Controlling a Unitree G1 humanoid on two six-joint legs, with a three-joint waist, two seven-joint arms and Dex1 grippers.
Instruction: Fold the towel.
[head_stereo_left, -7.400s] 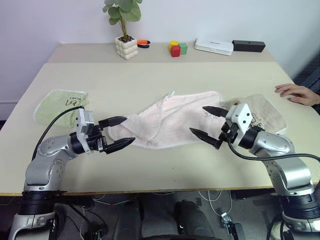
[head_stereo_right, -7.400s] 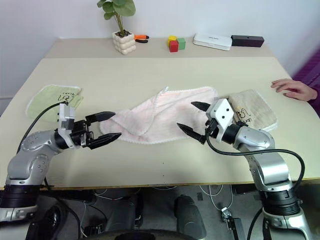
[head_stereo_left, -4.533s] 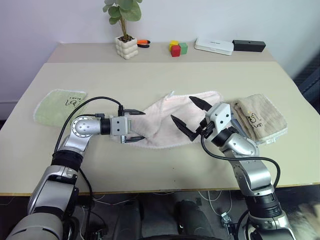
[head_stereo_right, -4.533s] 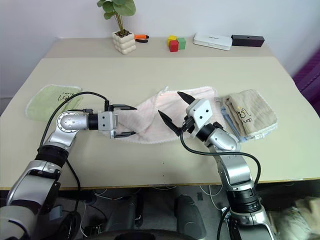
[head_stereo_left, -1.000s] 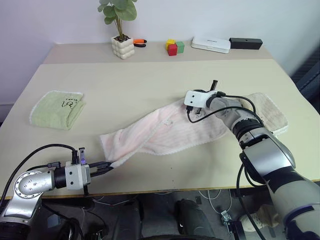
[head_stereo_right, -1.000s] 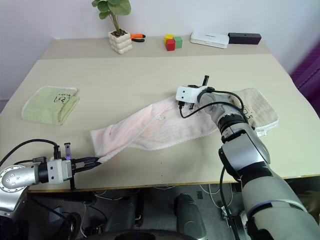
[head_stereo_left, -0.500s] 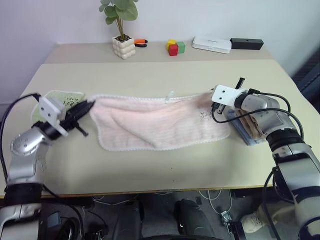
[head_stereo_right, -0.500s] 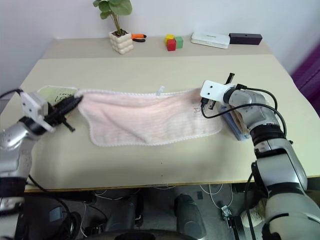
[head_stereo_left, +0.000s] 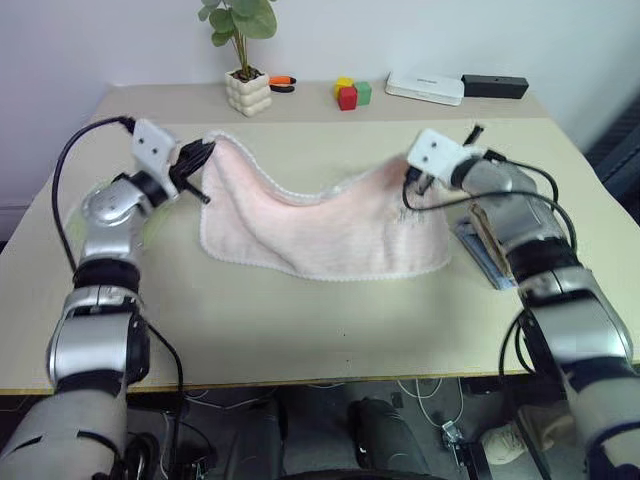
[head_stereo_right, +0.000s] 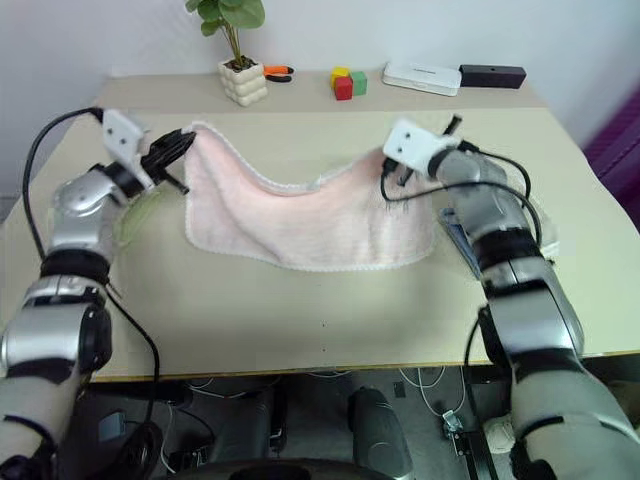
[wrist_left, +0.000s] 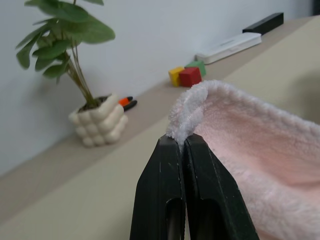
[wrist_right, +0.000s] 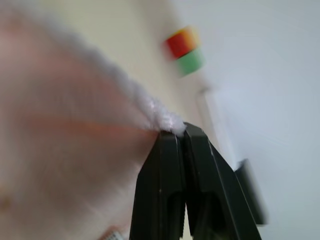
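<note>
The pale pink towel (head_stereo_left: 330, 230) hangs spread between my two grippers. Its top edge sags in the middle and its lower edge rests on the table (head_stereo_left: 320, 320). My left gripper (head_stereo_left: 205, 152) is shut on the towel's upper left corner, raised above the table. In the left wrist view the white stitched edge (wrist_left: 190, 107) is pinched between the black fingertips (wrist_left: 170, 150). My right gripper (head_stereo_left: 412, 183) is shut on the upper right corner. In the right wrist view the towel (wrist_right: 75, 140) streams away from the closed fingertips (wrist_right: 170, 142).
A potted plant (head_stereo_left: 252, 95), an orange tool (head_stereo_left: 286, 83), coloured blocks (head_stereo_left: 350, 95), a white box (head_stereo_left: 425, 89) and a black box (head_stereo_left: 495, 86) line the far shelf. A folded beige towel (head_stereo_left: 478, 248) lies under my right arm. A green towel (head_stereo_right: 140, 215) lies behind my left arm.
My left gripper swung from the table's front edge up and to the far left with its corner. My right gripper rose too. The towel went from bunched to spread and lifted.
</note>
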